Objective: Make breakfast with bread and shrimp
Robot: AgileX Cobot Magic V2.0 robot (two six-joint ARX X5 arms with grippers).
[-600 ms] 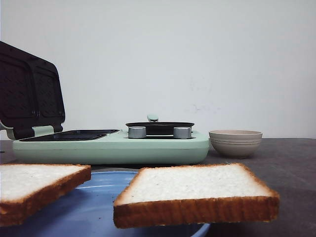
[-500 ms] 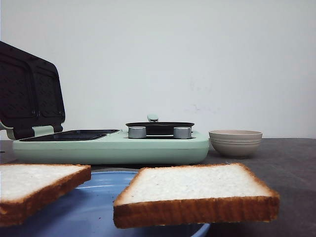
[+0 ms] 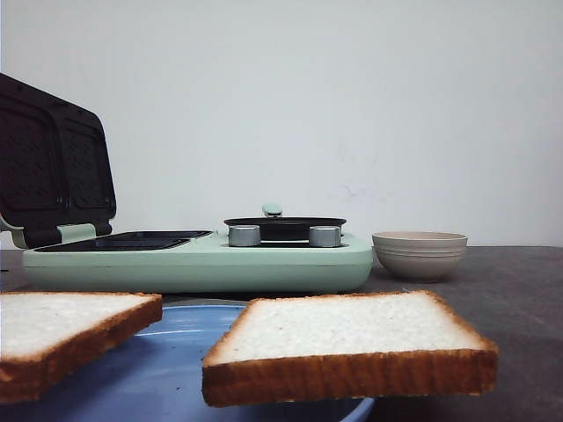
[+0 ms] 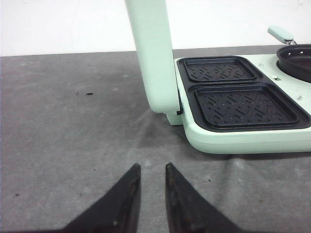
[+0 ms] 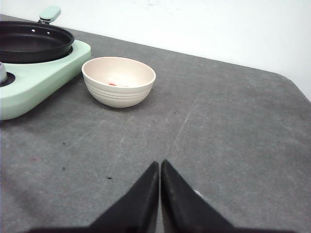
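Observation:
Two slices of bread lie on a blue plate (image 3: 167,369) at the front: one slice (image 3: 352,330) to the right, the other slice (image 3: 62,321) at the left edge. The shrimp (image 5: 112,84) shows as a faint pinkish speck inside the beige ribbed bowl (image 5: 119,80), which stands right of the green breakfast maker (image 3: 202,259). My left gripper (image 4: 151,166) hovers over bare table in front of the maker's grill plates (image 4: 243,104), its fingers a narrow gap apart and empty. My right gripper (image 5: 160,162) is shut on nothing, some way short of the bowl. Neither gripper shows in the front view.
The maker's lid (image 3: 53,167) stands raised at its left end. A black pan (image 3: 284,227) with a mint handle sits on its right half, behind two grey knobs. The grey table's edge runs behind and to the right of the bowl (image 3: 420,253).

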